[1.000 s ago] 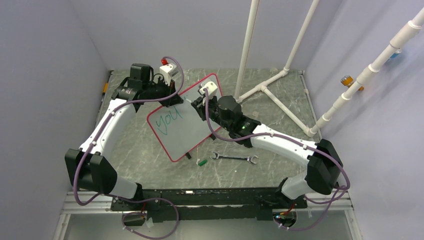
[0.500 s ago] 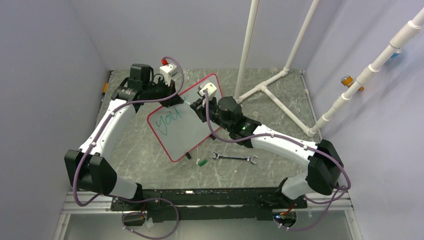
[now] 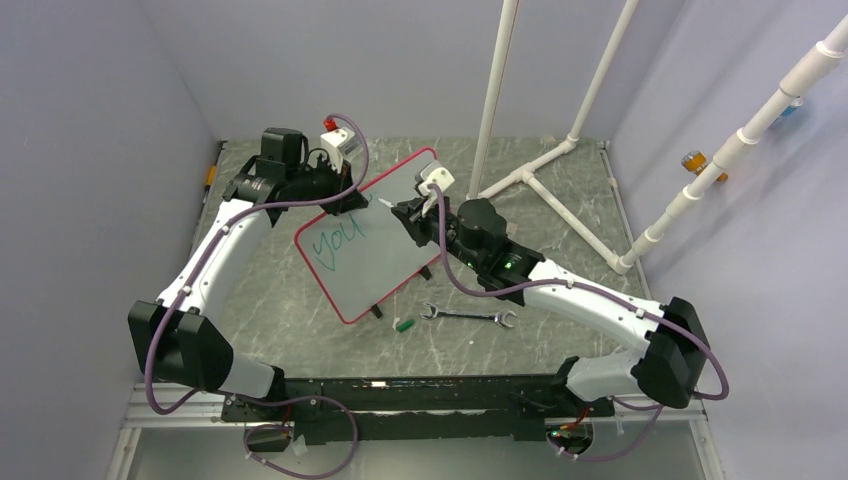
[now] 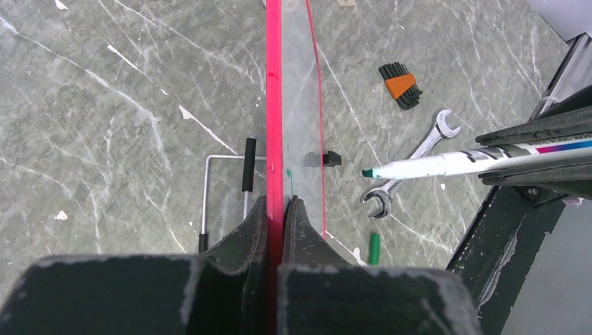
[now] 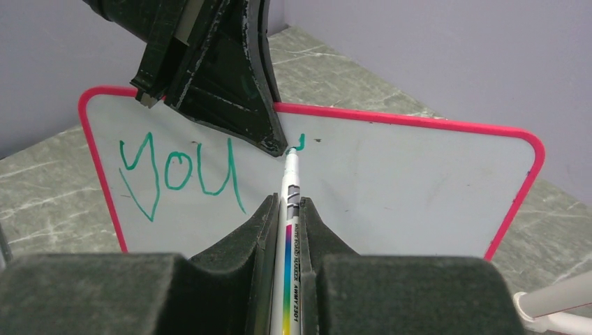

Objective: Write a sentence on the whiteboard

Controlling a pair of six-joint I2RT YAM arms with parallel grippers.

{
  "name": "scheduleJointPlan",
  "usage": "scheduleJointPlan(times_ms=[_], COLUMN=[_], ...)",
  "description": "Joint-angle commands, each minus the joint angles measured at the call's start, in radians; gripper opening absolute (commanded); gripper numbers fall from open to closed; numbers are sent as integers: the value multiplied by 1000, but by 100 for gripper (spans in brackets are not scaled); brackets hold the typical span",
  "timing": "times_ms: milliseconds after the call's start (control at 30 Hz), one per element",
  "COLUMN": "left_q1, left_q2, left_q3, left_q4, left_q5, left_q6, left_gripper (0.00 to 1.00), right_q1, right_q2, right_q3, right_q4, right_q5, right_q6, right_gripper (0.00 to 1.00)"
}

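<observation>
The whiteboard (image 3: 385,265), white with a pink-red frame, stands tilted on the table. My left gripper (image 3: 350,198) is shut on its top edge (image 4: 274,105), one jaw on each side of the frame. The sentence (image 5: 181,171) reads "you" in green, with a small green stroke (image 5: 300,143) to its right. My right gripper (image 5: 286,202) is shut on a white marker (image 5: 288,209) with a rainbow stripe. The marker's green tip (image 4: 366,172) points at the board's face just below that stroke; I cannot tell whether it touches.
A wrench (image 3: 467,316) and a green marker cap (image 3: 403,324) lie in front of the board. A hex key set (image 4: 400,75) lies on the marble-patterned table. White PVC pipes (image 3: 530,175) rise at the back right. A wire stand (image 4: 223,188) sits behind the board.
My right arm has shifted right and swung its wrist round, keeping the marker by the board's upper middle. The left arm and the board have stayed put.
</observation>
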Motion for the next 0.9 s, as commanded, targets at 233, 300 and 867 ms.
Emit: scheduleJointPlan(times_ms=[233, 300, 867], left_q1=[4, 3, 3], left_q2=[4, 4, 4], left_q3=[-34, -32, -32], left_q4=[-15, -17, -18], left_q5=[-178, -177, -184], left_q6=[153, 153, 154], left_gripper=[0, 0, 0], right_q1=[2, 2, -2], right_q2=[30, 40, 91], right_q3=[-1, 2, 50], right_q4=[23, 26, 33], right_q5=[27, 22, 63], right_q6=[-26, -27, -56], right_gripper=[0, 0, 0])
